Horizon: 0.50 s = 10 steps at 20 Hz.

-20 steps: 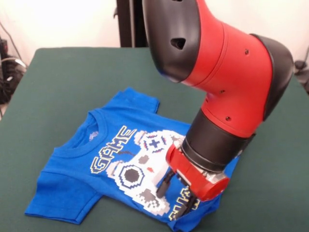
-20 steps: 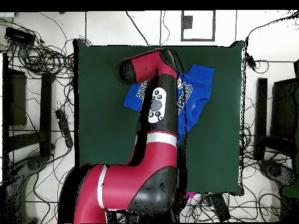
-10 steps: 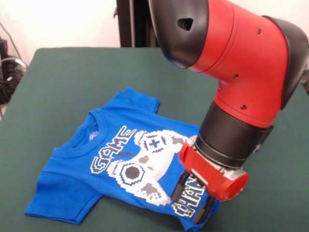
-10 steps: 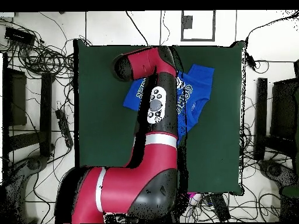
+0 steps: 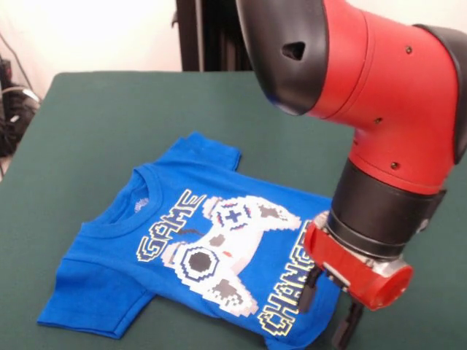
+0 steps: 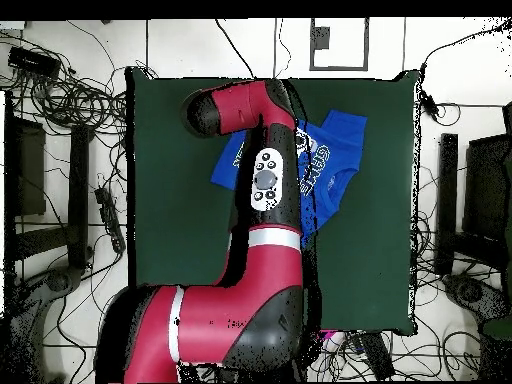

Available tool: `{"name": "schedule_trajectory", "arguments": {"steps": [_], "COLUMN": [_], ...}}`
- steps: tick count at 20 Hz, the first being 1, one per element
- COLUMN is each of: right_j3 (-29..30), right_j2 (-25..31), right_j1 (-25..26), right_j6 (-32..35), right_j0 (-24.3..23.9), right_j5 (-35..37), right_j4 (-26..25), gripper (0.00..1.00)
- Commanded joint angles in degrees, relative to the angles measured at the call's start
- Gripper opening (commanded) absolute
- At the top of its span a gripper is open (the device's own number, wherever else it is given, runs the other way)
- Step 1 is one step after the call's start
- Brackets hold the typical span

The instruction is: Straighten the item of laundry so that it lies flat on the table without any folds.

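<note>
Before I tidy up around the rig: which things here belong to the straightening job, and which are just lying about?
Job:
- blue T-shirt
- green table
- gripper, open, at the shirt's hem

Lying about:
- cables on the floor
- black stands beside the table

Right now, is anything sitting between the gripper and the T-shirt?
Nothing visible does. The gripper hangs at the hem edge of the T-shirt, and only bare green table surrounds the cloth.

Around the table many black cables [image 6: 70,100] lie tangled on the pale floor [image 6: 200,45], dark stands [image 6: 445,205] are at both sides, a grey square frame [image 6: 338,44] is at the top, and a black post [image 5: 198,35] rises behind.
</note>
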Motion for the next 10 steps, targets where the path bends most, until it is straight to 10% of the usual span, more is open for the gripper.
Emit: {"name": "schedule_trajectory", "arguments": {"steps": [1,10], "right_j3": [1.32,2.66], "right_j2": [10.20,6.21], "right_j1": [4.51,0.55], "right_j6": [-12.23,-9.93], "right_j0": [0.20,1.48], "right_j5": [-0.64,-0.69], "right_j4": [2.49,-0.78], "gripper": [1.00,1.00]}}
